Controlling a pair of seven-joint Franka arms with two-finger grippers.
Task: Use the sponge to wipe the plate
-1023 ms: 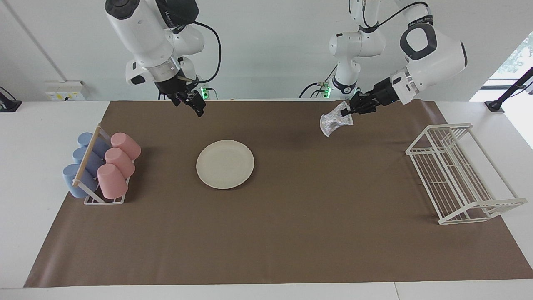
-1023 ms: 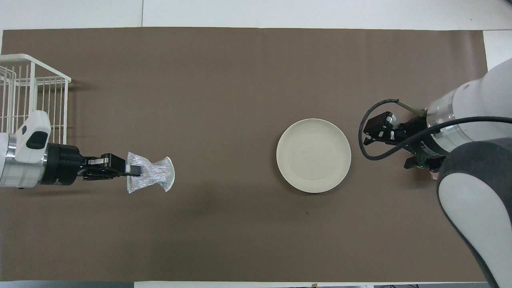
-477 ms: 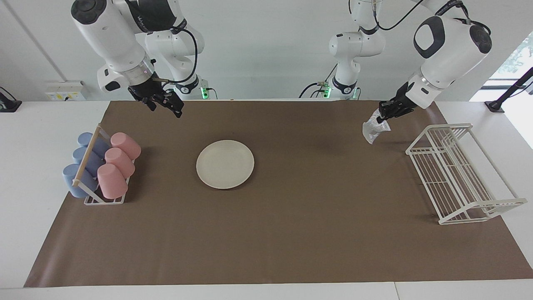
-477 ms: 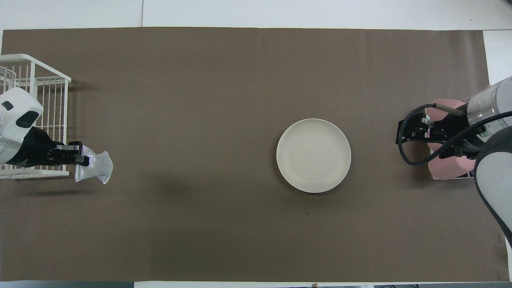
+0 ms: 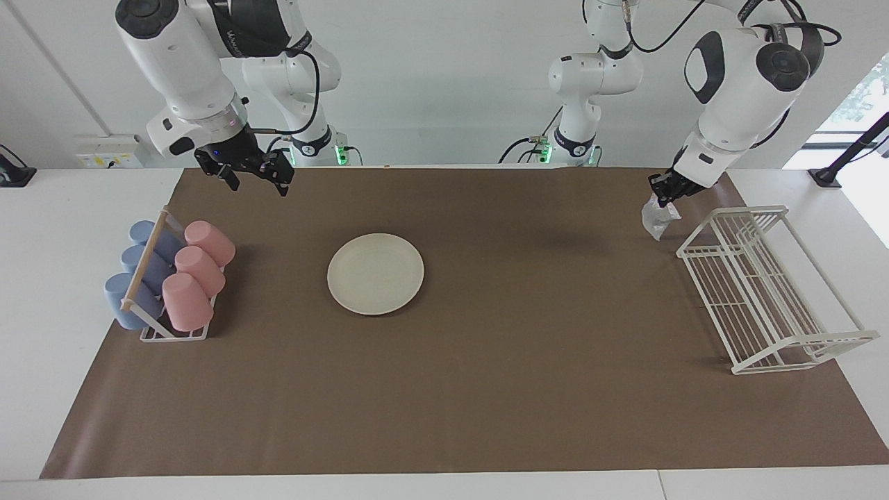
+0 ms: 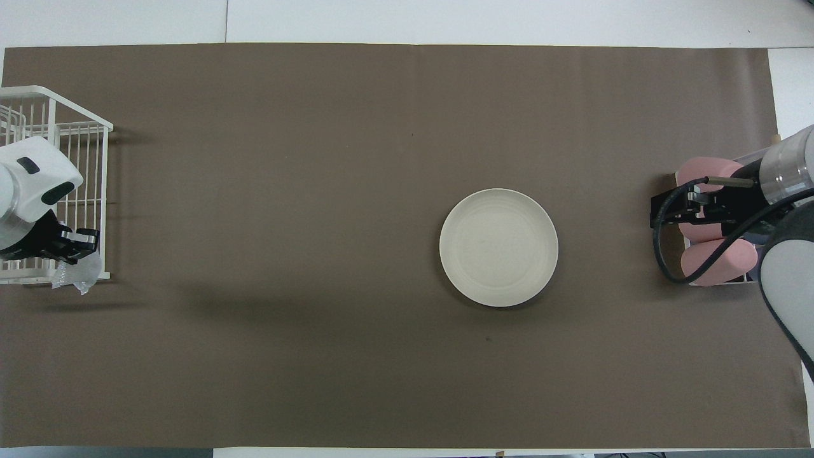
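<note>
Facing view: I'm holding the sponge (image 5: 655, 217) pinched in the left claw (image 5: 663, 194) by the wire rack (image 5: 764, 292); the right claw (image 5: 253, 173) is hanging open (waiting). I should carry it away from the plate (image 5: 375, 273) mid-table, held high.

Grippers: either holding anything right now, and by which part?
The left gripper pinches the sponge by its top edge; the rest hangs free beside the wire rack. The right gripper is open and holds nothing.

Facing and overhead cameras, both high, share the mat (image 5: 486, 389)
</note>
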